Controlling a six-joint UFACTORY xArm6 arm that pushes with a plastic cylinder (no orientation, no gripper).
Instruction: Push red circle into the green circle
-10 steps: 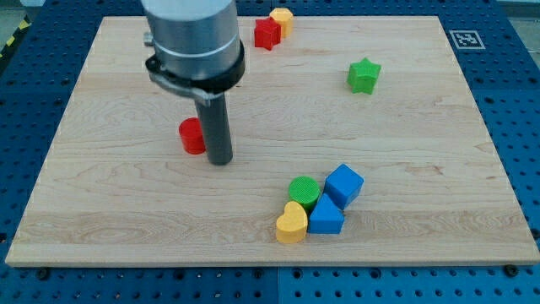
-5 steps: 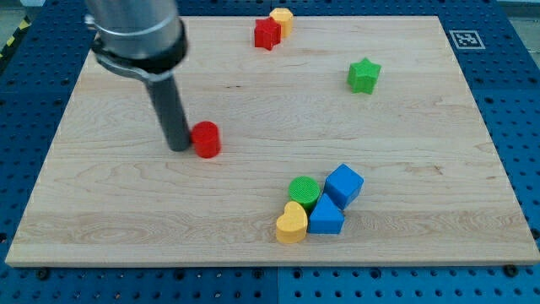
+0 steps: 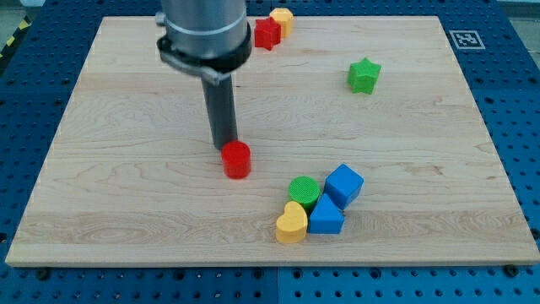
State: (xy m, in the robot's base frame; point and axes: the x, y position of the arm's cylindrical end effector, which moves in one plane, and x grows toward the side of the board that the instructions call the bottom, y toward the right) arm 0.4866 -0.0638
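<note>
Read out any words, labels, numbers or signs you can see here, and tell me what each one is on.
No words, brand names or numbers can be read anywhere.
The one sign is a black-and-white square marker at the board's top right corner: a pattern, not text.
The blocks and the rod show no lettering.

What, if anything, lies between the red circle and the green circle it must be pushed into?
Nothing visible does. Bare board separates the red circle from the green circle, down to the view's right. My tip sits against the red circle's upper-left edge.
</note>
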